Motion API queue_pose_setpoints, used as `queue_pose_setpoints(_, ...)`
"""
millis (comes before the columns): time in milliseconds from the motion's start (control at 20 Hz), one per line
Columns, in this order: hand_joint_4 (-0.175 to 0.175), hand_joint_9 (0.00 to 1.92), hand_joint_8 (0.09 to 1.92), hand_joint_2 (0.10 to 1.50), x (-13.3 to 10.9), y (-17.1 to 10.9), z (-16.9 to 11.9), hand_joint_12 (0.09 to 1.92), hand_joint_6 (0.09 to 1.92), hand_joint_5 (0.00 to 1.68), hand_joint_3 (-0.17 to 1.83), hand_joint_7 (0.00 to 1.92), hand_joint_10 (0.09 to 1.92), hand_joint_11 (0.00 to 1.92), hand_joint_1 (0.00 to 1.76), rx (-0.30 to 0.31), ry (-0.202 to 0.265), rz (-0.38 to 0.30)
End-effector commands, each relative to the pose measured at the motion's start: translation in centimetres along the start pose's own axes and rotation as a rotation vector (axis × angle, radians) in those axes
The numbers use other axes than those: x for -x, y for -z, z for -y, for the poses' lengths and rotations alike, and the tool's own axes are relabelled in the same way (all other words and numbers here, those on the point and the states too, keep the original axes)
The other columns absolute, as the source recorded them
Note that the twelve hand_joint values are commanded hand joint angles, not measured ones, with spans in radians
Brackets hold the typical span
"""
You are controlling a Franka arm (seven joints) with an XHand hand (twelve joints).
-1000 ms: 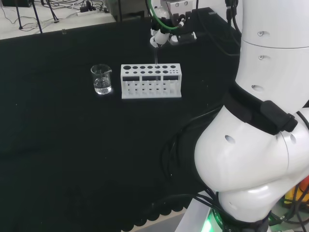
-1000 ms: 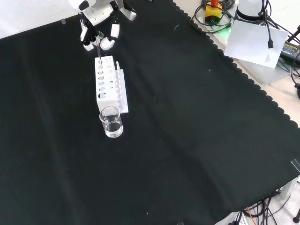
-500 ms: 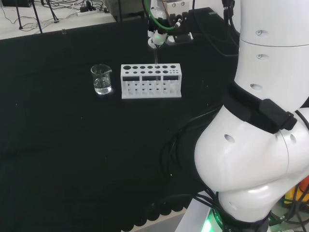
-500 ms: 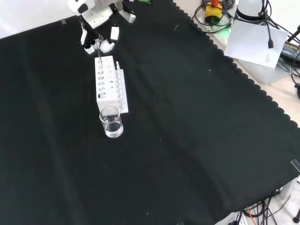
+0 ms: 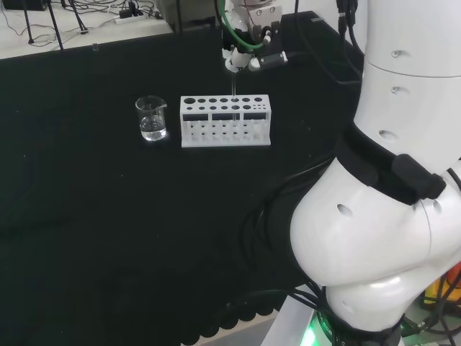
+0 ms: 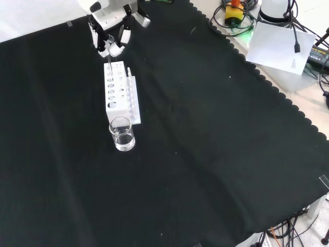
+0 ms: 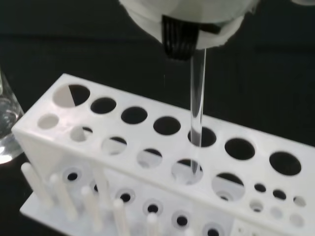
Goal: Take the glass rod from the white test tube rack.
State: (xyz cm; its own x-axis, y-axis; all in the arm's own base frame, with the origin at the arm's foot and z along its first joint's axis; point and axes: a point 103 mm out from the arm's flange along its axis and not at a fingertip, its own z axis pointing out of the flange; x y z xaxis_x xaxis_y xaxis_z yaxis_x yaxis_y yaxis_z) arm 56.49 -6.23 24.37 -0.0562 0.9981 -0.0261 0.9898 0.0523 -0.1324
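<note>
Pinching the rod's [image 7: 197,105] top, the hand [image 5: 245,56] hangs directly above the rack [image 5: 225,120] near the cloth's far edge; the rod stands upright, its lower end inside a hole, so straight up frees it.

- No text, label, number or sign can be read in any of the views
- The white test tube rack [image 5: 225,120], at upper centre of the head view, has plain white faces; no lettering shows on it
- The beaker [image 6: 122,134], left of centre in the front view, shows no marks that can be made out
- The white sheet of paper [image 6: 280,46], at the upper right of the front view, bears a small dark mark; it is too small to read
</note>
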Motion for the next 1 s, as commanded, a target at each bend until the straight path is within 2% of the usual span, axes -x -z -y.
queue_pose_setpoints(50,-0.175,1.69,0.76,0.66,-1.4,3.3,0.6,0.77,0.51,1.22,0.66,1.36,0.64,1.49,1.32,0.152,0.048,0.037)
queue_pose_setpoints(250,-0.175,1.69,0.74,0.67,-1.7,6.2,1.6,0.83,0.44,1.25,0.63,1.37,0.64,1.47,1.33,0.165,0.04,0.033)
queue_pose_setpoints(450,-0.175,1.7,0.73,0.67,-0.7,8.9,3.4,0.86,0.4,1.26,0.61,1.37,0.64,1.46,1.33,0.108,0.014,0.023)
queue_pose_setpoints(700,-0.175,1.7,0.73,0.67,0.3,11.4,5.4,0.87,0.39,1.26,0.61,1.37,0.65,1.46,1.33,0.072,-0.002,0.037)
queue_pose_setpoints(1000,-0.175,1.71,0.73,0.67,-0.3,14.1,7.6,0.88,0.39,1.27,0.61,1.38,0.65,1.46,1.33,0.109,0.023,0.041)
